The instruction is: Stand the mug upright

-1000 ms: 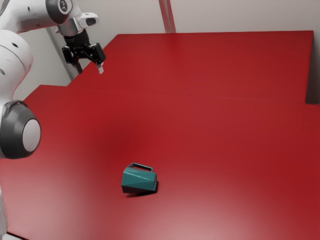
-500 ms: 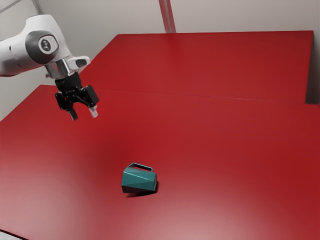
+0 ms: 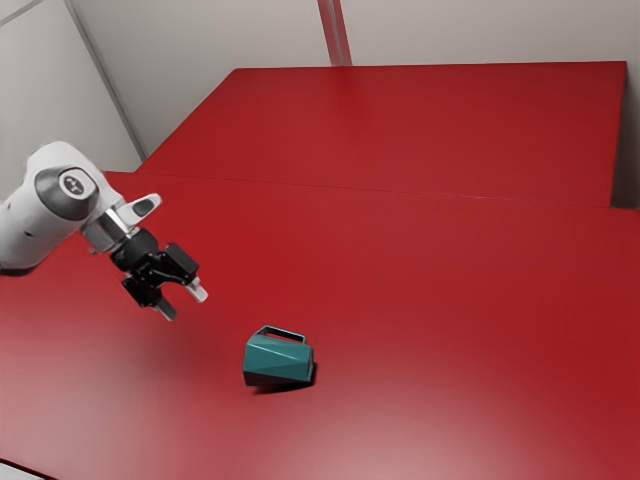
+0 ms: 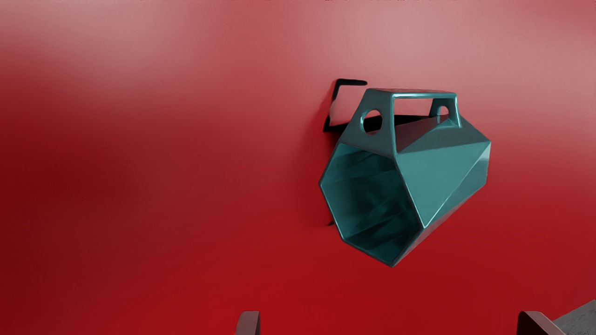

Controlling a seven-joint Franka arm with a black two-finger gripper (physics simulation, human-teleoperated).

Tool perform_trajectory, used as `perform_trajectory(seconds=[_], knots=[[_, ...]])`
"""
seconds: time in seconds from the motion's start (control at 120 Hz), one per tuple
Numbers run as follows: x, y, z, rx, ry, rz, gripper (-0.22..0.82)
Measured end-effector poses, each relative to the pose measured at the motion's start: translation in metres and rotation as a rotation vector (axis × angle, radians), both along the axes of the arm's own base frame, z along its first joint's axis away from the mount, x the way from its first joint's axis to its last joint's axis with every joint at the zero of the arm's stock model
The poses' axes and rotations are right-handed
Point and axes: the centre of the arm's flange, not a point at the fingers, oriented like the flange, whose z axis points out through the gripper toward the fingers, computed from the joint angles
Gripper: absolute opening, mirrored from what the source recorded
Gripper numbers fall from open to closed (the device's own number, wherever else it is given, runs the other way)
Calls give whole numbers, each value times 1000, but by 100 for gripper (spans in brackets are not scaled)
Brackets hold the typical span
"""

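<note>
My gripper hangs over the table in the exterior view, tilted toward the mug and some way to its left, touching nothing. A teal faceted mug lies on its side on the red table, handle up. In the wrist view the mug turns its dark hollow mouth toward my hand, with the angular handle above its body. The fingers of my gripper stand wide apart there, nothing between them.
The red tabletop spreads around the mug. Behind it lies another red surface, with a pale wall beyond. A grey patch appears past one finger in the wrist view.
In the exterior view my gripper has come down, first slightly leftward and then back to the right, nearer the mug, and its tilt has changed. The mug has stayed where it was.
</note>
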Motion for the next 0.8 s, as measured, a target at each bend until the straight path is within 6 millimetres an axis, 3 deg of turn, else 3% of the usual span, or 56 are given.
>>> perform_trajectory(seconds=[0.267,0.433,0.8], knots=[[4,-27,-35,-47,-70,-27,60],[-7,-37,-58,-105,-83,1,60],[-13,-61,-82,-211,-113,45,60]])
